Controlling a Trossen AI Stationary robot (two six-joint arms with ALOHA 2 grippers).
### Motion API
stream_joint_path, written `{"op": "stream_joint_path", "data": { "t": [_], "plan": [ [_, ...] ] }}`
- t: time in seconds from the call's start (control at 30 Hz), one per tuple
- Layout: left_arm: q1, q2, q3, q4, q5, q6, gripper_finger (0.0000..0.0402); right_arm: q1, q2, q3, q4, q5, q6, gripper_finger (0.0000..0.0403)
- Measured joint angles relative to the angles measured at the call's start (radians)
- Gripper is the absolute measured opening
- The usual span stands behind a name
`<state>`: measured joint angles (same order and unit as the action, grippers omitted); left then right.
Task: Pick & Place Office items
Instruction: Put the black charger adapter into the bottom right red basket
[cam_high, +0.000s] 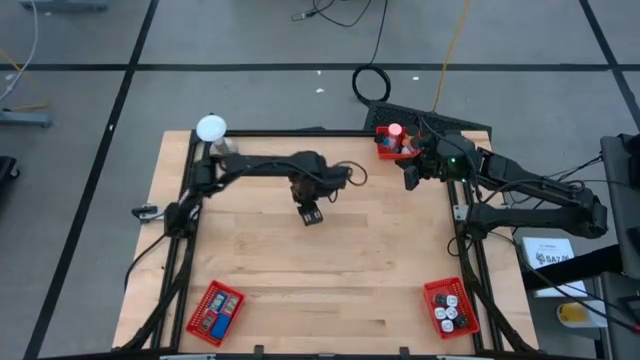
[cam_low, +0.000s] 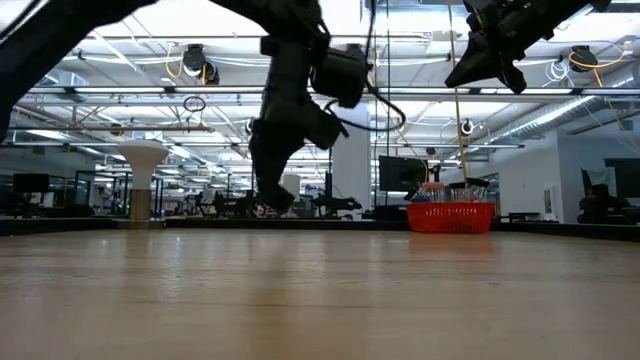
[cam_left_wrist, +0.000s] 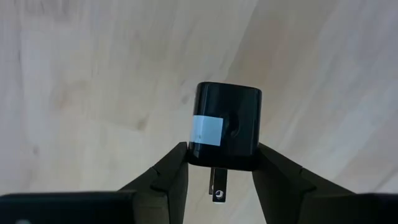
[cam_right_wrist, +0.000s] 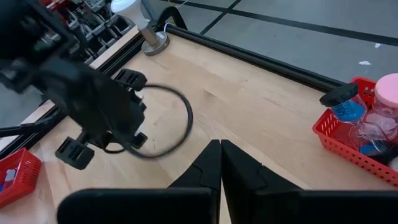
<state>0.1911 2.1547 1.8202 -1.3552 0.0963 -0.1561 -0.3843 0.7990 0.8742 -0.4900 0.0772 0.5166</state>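
My left gripper (cam_left_wrist: 219, 163) hangs over the middle of the wooden table (cam_high: 330, 270), pointing down and shut on a black plug block (cam_left_wrist: 227, 124) with a white label. In the high view the gripper (cam_high: 311, 214) is a little left of centre, and in the low view (cam_low: 272, 196) it is above the tabletop. My right gripper (cam_right_wrist: 221, 163) is shut with nothing in it. It waits in the air at the far right (cam_high: 410, 180), next to a red basket (cam_high: 393, 145) of office items. My left gripper pinches the black block between its two fingers, on two opposite sides at its pronged end (cam_left_wrist: 194, 154). The fingers come from above, pointing down. The block is lifted clear of the table, with its metal prongs (cam_left_wrist: 216, 185) pointing back between the fingers.
A red basket of blue and red pieces (cam_high: 215, 312) stands at the near left corner, and another with dark and white pieces (cam_high: 450, 306) at the near right. A white ball on a stand (cam_high: 211, 128) is at the far left corner. A black cable loop (cam_right_wrist: 163, 121) hangs by the left arm.
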Motion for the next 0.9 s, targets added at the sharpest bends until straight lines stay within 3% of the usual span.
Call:
{"op": "stream_joint_path", "data": {
  "t": [0.23, 0.57, 0.9],
  "plan": [
    [-0.036, 0.125, 0.146, -0.219, -0.053, 0.01, 0.0149, 0.0, 0.0, 0.0, 0.0, 0.0, -0.005, 0.0],
    [-0.043, 0.146, 0.14, -0.206, -0.014, -0.012, 0.0151, 0.0, 0.0, 0.0, 0.004, 0.0, -0.005, 0.0],
    [-0.043, 0.144, 0.14, -0.159, -0.018, -0.029, 0.0196, 0.0, 0.0, 0.0, 0.004, 0.0, -0.005, 0.0]
  ]
}}
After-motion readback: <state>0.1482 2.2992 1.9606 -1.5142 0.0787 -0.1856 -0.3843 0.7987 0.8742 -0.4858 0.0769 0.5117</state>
